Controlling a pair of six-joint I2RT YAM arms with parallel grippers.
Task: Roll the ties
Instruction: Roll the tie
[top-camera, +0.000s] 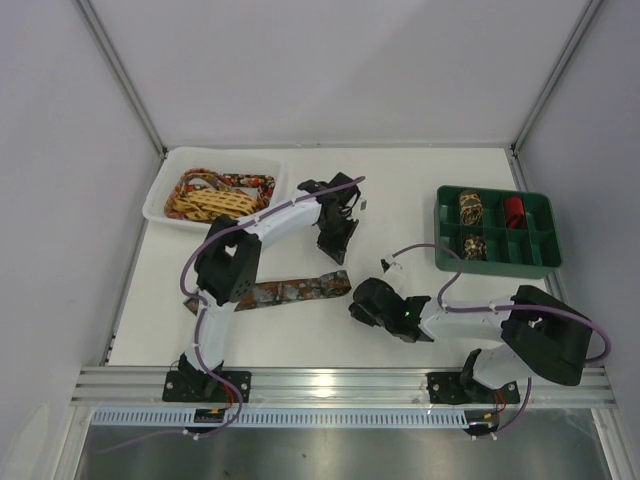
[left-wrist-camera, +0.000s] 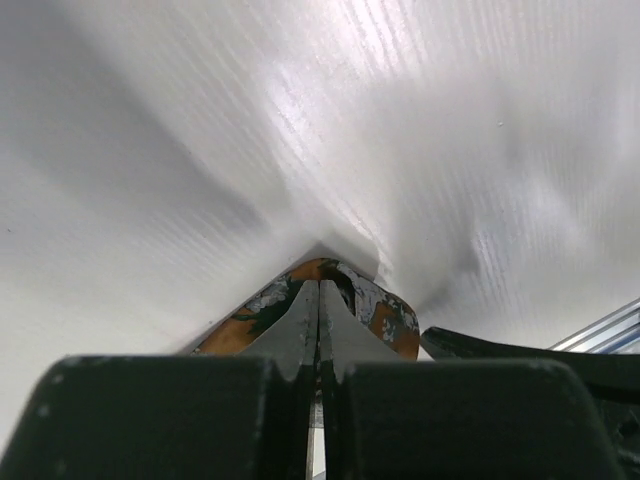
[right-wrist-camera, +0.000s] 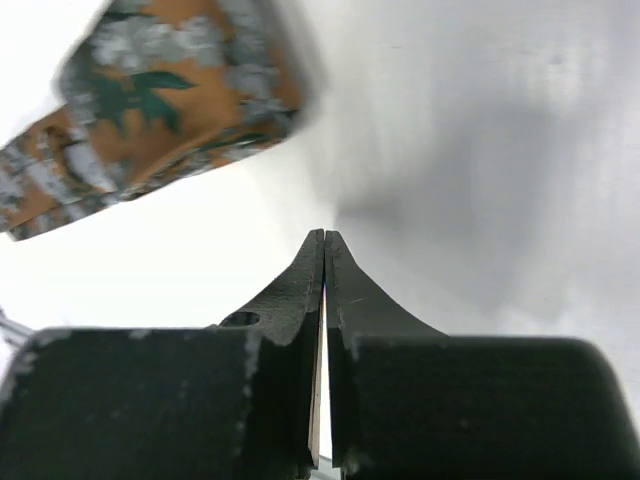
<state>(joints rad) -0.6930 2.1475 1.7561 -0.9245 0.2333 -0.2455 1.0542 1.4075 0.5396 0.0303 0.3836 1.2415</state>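
Observation:
A dark brown and orange mottled tie (top-camera: 295, 291) lies flat on the white table in front of the left arm. My left gripper (top-camera: 338, 256) points down at its right end. In the left wrist view the gripper (left-wrist-camera: 319, 287) is shut, its tips against the curled-up tie end (left-wrist-camera: 385, 312); no fabric shows between the jaws. My right gripper (top-camera: 358, 306) is low just right of that end. In the right wrist view it (right-wrist-camera: 325, 236) is shut and empty, with the tie (right-wrist-camera: 170, 95) up to the left.
A white bin (top-camera: 162, 196) at the back left holds a yellow lattice tie (top-camera: 215, 204) and a red-floral tie (top-camera: 250, 183). A green divided tray (top-camera: 545, 230) at the right holds two brown rolled ties (top-camera: 470, 208) and a red one (top-camera: 513, 210).

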